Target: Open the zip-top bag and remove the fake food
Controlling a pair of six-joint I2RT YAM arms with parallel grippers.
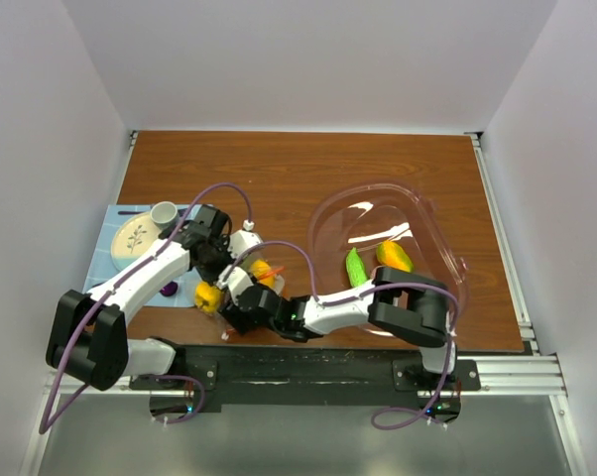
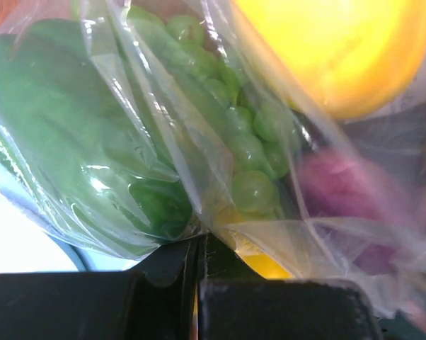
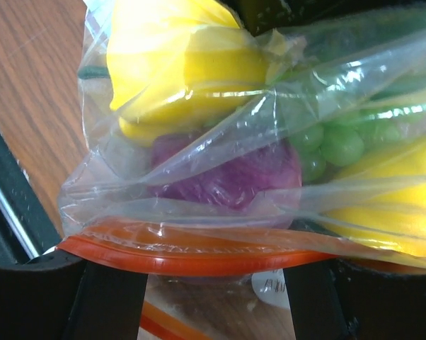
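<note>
The zip-top bag (image 3: 199, 163) is found between the two grippers, over the near left part of the wooden table (image 1: 279, 169) and just beyond the arm bases. It is packed with fake food (image 2: 220, 106): a bunch of green grapes (image 2: 252, 156), a large smooth green piece (image 2: 57, 120), a big yellow piece (image 3: 192, 64) and a purple piece (image 3: 227, 173) are all seen through the crinkled film.

The left gripper (image 2: 199, 265) is closed, with a fold of the bag's film pinched between its fingers. The right gripper (image 3: 216, 280) is spread wide; the bag's orange zip strip (image 3: 199, 263) is laid across the gap between its fingers, and no pinch on it can be made out.

To the right, a large clear tub (image 1: 427, 213) is set on the table, well apart from the bag. Two loose pieces are held in it: a green ridged piece (image 1: 355, 268) and an orange-yellow piece (image 1: 393, 255), side by side.

At the left edge a patterned plate (image 1: 135, 236) is placed on a blue mat (image 1: 108, 253), with a white cup (image 1: 164, 212) at its far side and a small purple object (image 1: 170, 289) near the mat's near corner.

The zip strip is shown by the right wrist and top views, and the pinched fold only by the left wrist view. In the top view only yellow patches of the bag's contents are made out between the arms, while the tub and cup are shown there alone
</note>
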